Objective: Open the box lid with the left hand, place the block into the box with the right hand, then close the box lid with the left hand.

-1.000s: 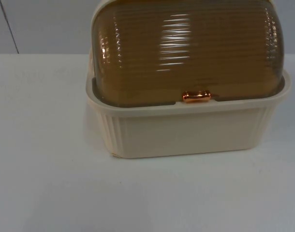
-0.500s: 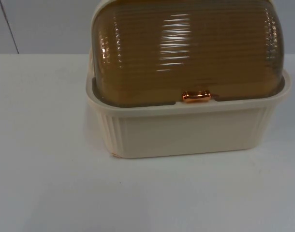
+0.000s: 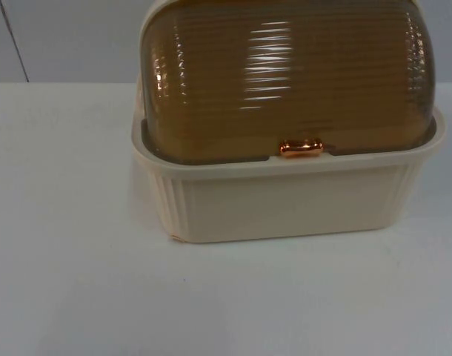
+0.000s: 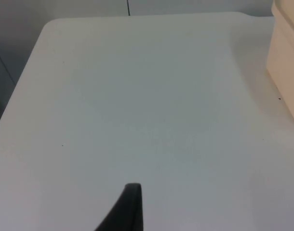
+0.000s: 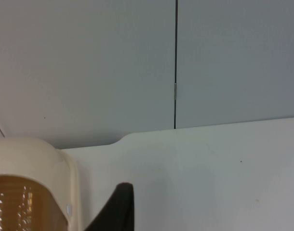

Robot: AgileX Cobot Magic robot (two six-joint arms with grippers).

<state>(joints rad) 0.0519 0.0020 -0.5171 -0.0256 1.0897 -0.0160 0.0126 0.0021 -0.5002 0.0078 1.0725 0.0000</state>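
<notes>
You had the cream box [image 3: 285, 200] standing on the white table [image 3: 63, 297] w/ its ribbed amber lid [image 3: 285, 74] down, copper handle [image 3: 301, 147] at the lid's front edge, just above the box rim. Left gripper [image 4: 130, 211] hung over bare table beside the box, a box corner [image 4: 286, 67] off to one side; can't tell if its claw was apart or together. Right gripper [image 5: 119, 207] sat close by the box's lid end, aimed past it toward the grey partition wall [image 5: 89, 62]; claw state also can't tell.
</notes>
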